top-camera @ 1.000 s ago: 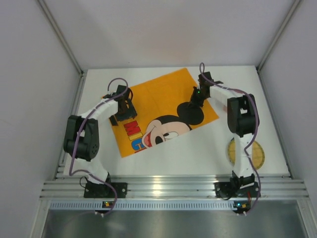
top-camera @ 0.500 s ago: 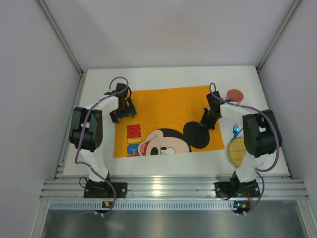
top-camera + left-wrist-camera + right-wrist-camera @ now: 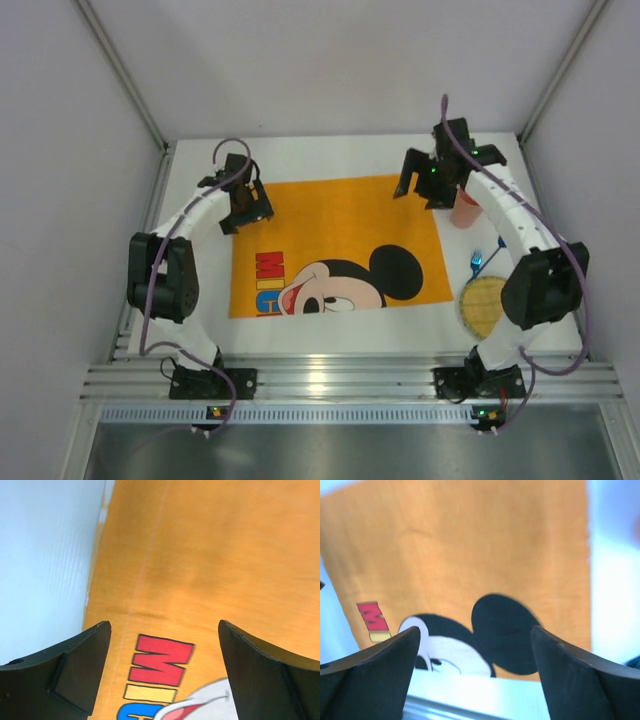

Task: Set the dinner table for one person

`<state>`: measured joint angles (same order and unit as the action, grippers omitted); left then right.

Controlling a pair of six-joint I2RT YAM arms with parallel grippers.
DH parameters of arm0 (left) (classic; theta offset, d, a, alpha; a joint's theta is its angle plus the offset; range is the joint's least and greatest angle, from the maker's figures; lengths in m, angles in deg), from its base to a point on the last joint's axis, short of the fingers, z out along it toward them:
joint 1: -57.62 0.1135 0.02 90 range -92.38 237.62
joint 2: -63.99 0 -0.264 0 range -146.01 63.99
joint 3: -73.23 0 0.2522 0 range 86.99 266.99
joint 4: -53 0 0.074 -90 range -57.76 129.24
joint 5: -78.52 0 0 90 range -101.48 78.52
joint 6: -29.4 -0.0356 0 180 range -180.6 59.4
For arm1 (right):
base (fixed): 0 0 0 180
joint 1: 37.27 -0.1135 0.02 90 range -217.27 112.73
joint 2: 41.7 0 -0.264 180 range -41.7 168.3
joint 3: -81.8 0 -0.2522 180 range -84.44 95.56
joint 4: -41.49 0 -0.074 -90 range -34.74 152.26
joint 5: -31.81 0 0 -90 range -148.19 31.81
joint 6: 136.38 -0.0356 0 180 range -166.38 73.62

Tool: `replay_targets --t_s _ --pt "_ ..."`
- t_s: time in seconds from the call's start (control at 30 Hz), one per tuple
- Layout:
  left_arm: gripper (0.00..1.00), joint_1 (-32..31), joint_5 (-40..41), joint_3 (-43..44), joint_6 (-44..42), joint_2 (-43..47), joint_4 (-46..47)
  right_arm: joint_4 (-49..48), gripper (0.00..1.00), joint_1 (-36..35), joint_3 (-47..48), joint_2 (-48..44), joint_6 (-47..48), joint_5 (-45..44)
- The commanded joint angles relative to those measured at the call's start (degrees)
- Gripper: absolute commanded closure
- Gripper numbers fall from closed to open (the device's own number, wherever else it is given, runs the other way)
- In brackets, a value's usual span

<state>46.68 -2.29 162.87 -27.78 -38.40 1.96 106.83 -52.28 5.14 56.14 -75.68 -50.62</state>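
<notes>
The dinner table (image 3: 200, 300) is a white top with a ribbed aluminium rail (image 3: 350, 380) along its near edge. An orange Mickey Mouse placemat (image 3: 340, 230) lies flat on it, square to the edges. My left gripper (image 3: 243, 210) hovers open over the mat's far left corner; in the left wrist view, the left gripper (image 3: 164, 625) has the placemat (image 3: 200, 555) and its red letter between the wide fingers. My right gripper (image 3: 418, 190) is open above the mat's far right corner. The right wrist view shows the right gripper (image 3: 475, 630) empty, above the placemat (image 3: 470, 545).
A reddish cup (image 3: 463, 213) stands right of the mat, partly behind my right arm. A yellow plate (image 3: 480, 305) lies at the near right. A blue utensil (image 3: 476, 262) sits just beyond the plate. Grey walls enclose the table on three sides.
The placemat turned from tilted to square with the table. My right gripper opened, let go of the mat's right edge and rose toward the far right. The left gripper stayed open.
</notes>
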Motion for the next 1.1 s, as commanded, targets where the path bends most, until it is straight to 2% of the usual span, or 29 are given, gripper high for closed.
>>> replay_targets --t_s 0.0,0.13,0.2,0.33,0.53,0.7,0.73,0.83,0.87,0.93,1.07 --pt "0.06 -1.3 -0.4 4.9 0.1 8.3 -1.7 7.5 0.05 6.4 4.9 -7.7 1.9 -6.7" --pt "0.06 -3.7 -1.5 3.4 1.5 12.6 -2.8 9.1 0.04 17.8 4.1 -7.1 -1.8 -12.5" --pt "0.06 -5.6 -1.6 2.7 1.8 14.1 -2.9 10.6 0.06 20.6 5.9 -4.2 -2.3 -15.7" --pt "0.06 -7.2 -2.3 -0.2 2.2 15.4 -2.1 11.6 0.09 27.1 10.3 1.2 -2.3 -15.1" --pt "0.06 -7.3 -3.6 -2.7 1.9 16.0 -0.6 10.1 0.13 28.3 17.0 12.0 -2.1 -14.4" --pt "0.06 -7.2 -3.5 -3.4 0.6 16.0 -0.6 9.2 0.19 27.2 18.3 18.3 -2.4 -14.9" --pt "0.06 -7.2 -3.4 -3.6 0.0 16.0 -0.5 9.0 0.34 26.4 18.3 19.3 -2.2 -15.1" --pt "0.06 -7.2 -3.1 -4.6 -0.4 16.1 -0.3 9.2 0.72 24.2 18.2 20.2 -1.1 -16.7" --pt "0.06 -7.2 -3.2 -4.9 -0.4 16.1 -0.1 9.2 0.87 23.6 18.2 20.3 -0.8 -17.3" --pt "0.06 -7.2 -3.5 -5.9 -0.6 16.1 0.8 10.6 1.0 21.7 19.5 20.0 -0.8 -18.4" --pt "0.06 -7.1 -4.7 -6.4 -0.6 15.5 1.7 12.6 1.0 16.6 24.2 17.2 -1.6 -20.9"
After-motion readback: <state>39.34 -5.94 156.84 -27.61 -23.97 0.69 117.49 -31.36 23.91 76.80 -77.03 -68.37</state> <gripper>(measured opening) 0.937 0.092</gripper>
